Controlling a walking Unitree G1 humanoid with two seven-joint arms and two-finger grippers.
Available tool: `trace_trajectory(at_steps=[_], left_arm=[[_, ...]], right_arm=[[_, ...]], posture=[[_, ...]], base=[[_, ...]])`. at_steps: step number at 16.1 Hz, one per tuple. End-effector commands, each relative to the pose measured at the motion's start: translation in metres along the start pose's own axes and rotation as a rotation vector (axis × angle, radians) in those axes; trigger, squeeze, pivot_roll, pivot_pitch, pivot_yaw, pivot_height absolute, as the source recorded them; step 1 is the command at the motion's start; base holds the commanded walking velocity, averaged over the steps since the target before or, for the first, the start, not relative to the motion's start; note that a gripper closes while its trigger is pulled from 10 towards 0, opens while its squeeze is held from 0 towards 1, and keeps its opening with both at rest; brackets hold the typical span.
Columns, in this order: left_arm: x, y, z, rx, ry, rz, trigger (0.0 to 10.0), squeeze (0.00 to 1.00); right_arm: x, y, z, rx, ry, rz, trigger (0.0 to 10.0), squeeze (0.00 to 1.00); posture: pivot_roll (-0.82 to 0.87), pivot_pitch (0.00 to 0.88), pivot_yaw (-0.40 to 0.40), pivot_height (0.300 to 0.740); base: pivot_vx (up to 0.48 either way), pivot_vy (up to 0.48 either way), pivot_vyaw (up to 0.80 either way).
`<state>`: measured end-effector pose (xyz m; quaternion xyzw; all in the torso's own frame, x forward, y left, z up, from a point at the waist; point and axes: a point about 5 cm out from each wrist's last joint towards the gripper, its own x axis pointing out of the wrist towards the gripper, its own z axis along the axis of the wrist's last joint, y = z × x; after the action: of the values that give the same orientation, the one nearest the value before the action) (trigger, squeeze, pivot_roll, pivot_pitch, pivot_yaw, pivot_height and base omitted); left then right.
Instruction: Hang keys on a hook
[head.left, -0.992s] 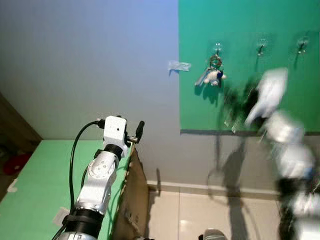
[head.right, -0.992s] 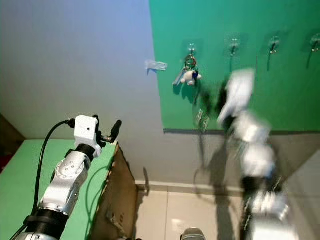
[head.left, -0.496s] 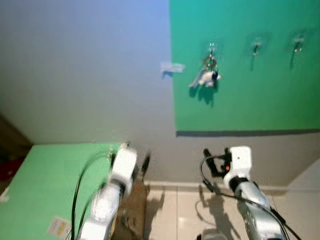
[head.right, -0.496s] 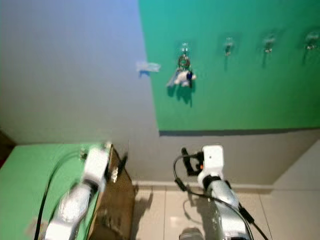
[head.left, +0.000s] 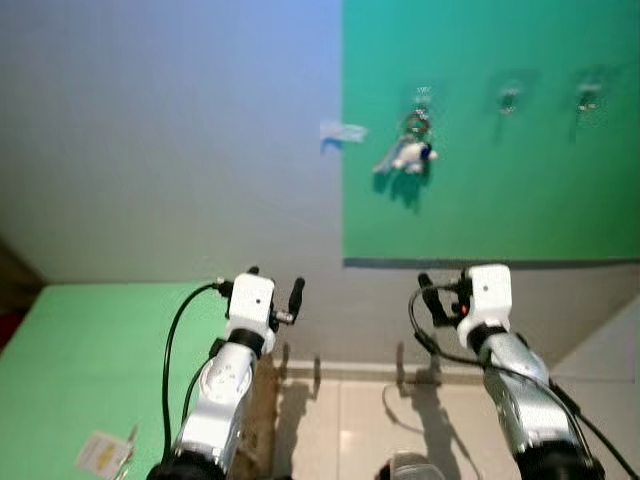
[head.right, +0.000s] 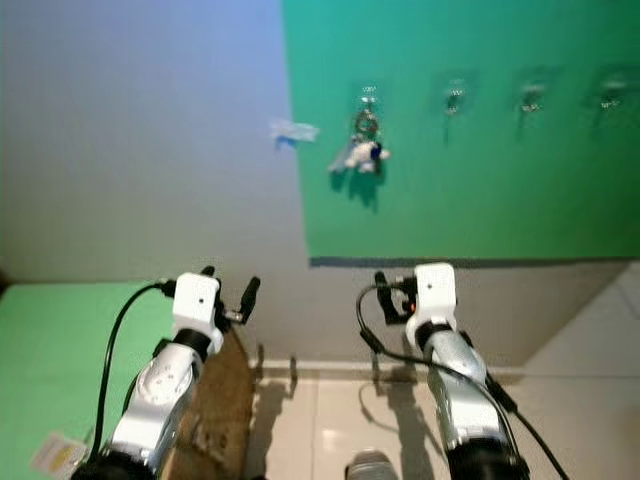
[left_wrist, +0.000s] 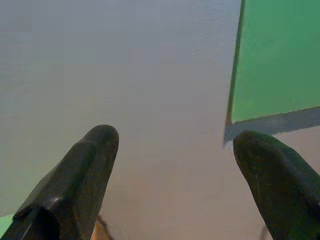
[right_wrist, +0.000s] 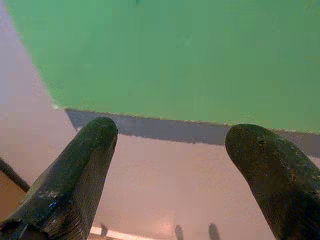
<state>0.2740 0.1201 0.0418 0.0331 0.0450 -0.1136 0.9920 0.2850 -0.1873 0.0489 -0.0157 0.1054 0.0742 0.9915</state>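
Keys (head.left: 408, 152) hang on the hook (head.left: 422, 97); right tool (right_wrist: 170, 150) has dropped away, empty.

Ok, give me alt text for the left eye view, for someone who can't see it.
A bunch of keys hangs on the leftmost hook of a green wall board. Below, the left gripper and right gripper are raised, both open and empty.
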Motion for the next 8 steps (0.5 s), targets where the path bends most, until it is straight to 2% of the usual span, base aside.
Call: trace_trajectory(at_steps=[1,3,5,8], left_arm=[[0.001,0.0,-0.003,-0.01,0.02,-0.005,10.0,0.0],[0.002,-0.01,-0.003,-0.025,0.023,-0.037,10.0,0.0],[0.009,-0.008,0.001,-0.018,0.024,0.017,10.0,0.0],[0.022,-0.005,0.02,-0.006,-0.01,0.041,10.0,0.0]], right_arm=[[0.005,0.002,0.006,-0.01,-0.013,0.019,10.0,0.0],[0.011,0.003,0.012,-0.008,-0.028,0.015,10.0,0.0],[0.015,0.014,0.015,-0.035,-0.047,0.012,10.0,0.0],[0.017,0.025,0.014,0.023,-0.045,0.006,10.0,0.0]], posture=[[-0.24,0.017,0.082,0.74],[-0.24,0.012,0.084,0.74],[-0.23,0.012,0.1,0.74],[-0.22,0.013,0.108,0.74]], base=[[0.0,0.0,0.0],[0.0,0.0,0.0],[0.0,0.0,0.0],[0.0,0.0,0.0]])
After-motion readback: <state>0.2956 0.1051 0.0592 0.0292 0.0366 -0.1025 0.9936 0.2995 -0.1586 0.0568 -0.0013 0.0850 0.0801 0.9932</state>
